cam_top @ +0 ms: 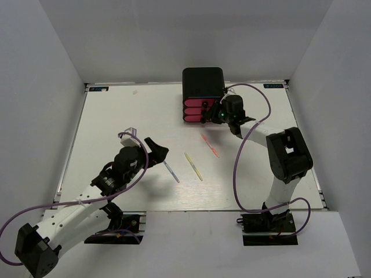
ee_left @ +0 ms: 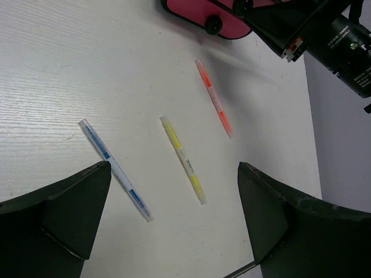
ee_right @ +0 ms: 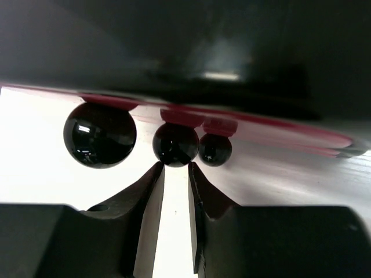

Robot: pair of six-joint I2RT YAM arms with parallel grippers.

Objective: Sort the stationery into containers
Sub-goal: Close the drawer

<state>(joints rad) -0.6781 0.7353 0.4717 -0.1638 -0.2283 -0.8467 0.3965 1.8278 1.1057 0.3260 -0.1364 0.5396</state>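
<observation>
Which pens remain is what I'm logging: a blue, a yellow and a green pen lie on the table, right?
Not quite: no pen is green. The third is an orange pen. The left wrist view shows it lying on the table with the yellow pen and the blue pen.

Robot lab test cell. White surface (cam_top: 116,127) boxed in by plain white walls (cam_top: 46,87) on three sides. Left arm (cam_top: 87,205) and right arm (cam_top: 287,168) bolted at near edge on black base plates (cam_top: 269,236). Purple cables (cam_top: 236,174) looping loose. Small labels (cam_top: 98,89) at far corners. Sparse staged props: few pens (cam_top: 193,166), one small drawer cabinet (cam_top: 203,78).
</observation>
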